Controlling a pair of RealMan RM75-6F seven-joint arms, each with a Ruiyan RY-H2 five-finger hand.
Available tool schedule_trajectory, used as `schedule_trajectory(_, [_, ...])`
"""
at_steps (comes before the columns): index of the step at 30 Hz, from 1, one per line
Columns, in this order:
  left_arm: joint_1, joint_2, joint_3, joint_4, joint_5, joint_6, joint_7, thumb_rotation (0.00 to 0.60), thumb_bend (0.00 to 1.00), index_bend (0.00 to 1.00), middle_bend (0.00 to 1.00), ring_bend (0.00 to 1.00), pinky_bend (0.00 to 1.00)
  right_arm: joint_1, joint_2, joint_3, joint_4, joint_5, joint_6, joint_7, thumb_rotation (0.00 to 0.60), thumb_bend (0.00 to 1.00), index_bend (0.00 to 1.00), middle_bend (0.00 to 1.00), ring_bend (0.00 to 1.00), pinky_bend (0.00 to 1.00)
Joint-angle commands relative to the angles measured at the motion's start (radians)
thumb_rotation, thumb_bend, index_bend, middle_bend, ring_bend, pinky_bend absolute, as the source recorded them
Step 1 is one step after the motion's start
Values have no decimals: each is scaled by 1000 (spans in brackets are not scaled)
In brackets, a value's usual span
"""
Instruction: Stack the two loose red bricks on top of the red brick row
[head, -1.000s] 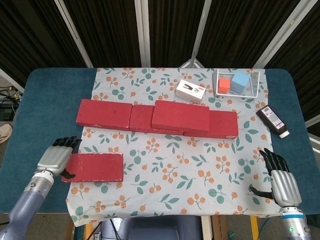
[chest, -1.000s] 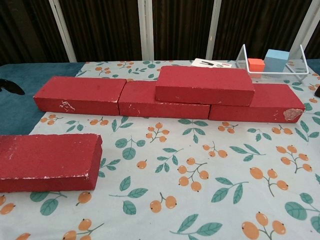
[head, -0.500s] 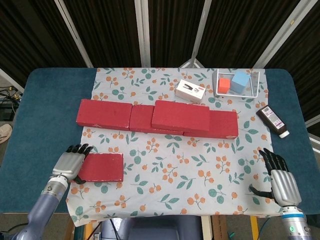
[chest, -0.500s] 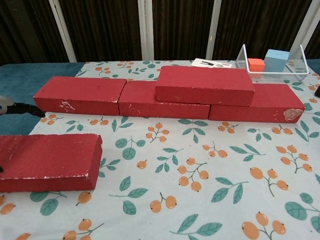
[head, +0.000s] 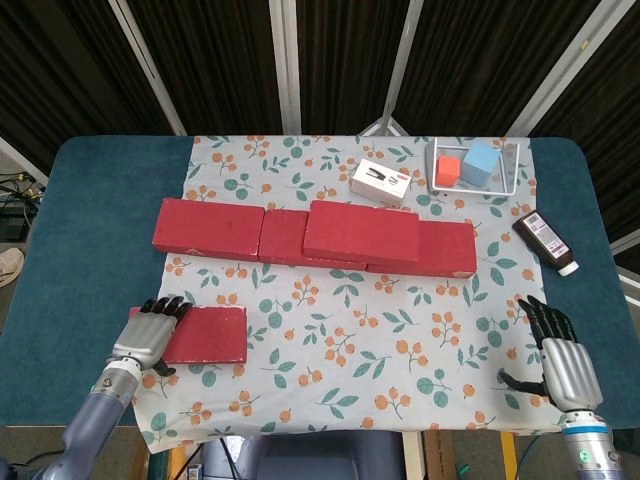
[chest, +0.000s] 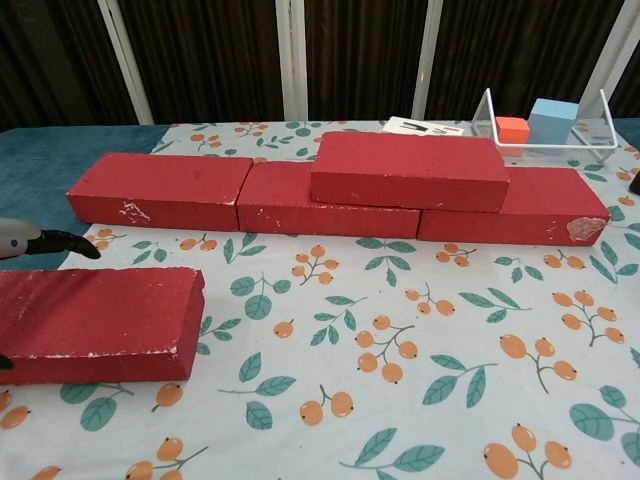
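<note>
- One loose red brick (head: 202, 334) lies flat on the worktop (head: 90, 240), its left end under the left robot hand (head: 148, 336), whose fingers rest over it, not yet visibly clamped.
- Right robot hand (head: 563, 362) rests open, well apart.
- Next: grip, lift, carry to the red brick row (head: 210, 229), beside the stacked brick (head: 360, 232).

Wire basket (head: 510, 178), bottle (head: 546, 241), box (head: 381, 183)

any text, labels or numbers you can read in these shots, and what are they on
No text can be read.
White box behind the brick row: a dark printed picture on top, any lettering too small to read.
Dark bottle at the right edge: a white label with print, too blurred to read.
Red bricks, the orange and blue blocks in the wire basket: no markings visible.
</note>
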Motion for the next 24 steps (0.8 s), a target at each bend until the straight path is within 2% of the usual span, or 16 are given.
schedule_trajectory(1, [-1, -4, 7, 12, 10, -8, -10, 600, 0, 0, 0, 0, 5, 2, 0, 1, 1, 2, -5, 0, 600, 79, 0, 0, 0, 0])
schedule_trajectory(14, [5, -44, 30, 83, 61, -4, -34, 600, 0, 0, 0, 0, 5, 5, -9, 7, -1, 12, -13, -21, 600, 80, 0, 0, 0, 0])
schedule_trajectory(24, [-1, -72, 31, 119, 59, -11, -32, 600, 0, 0, 0, 0, 5, 9, -17, 13, -1, 26, -21, -32, 600, 80, 0, 0, 0, 0])
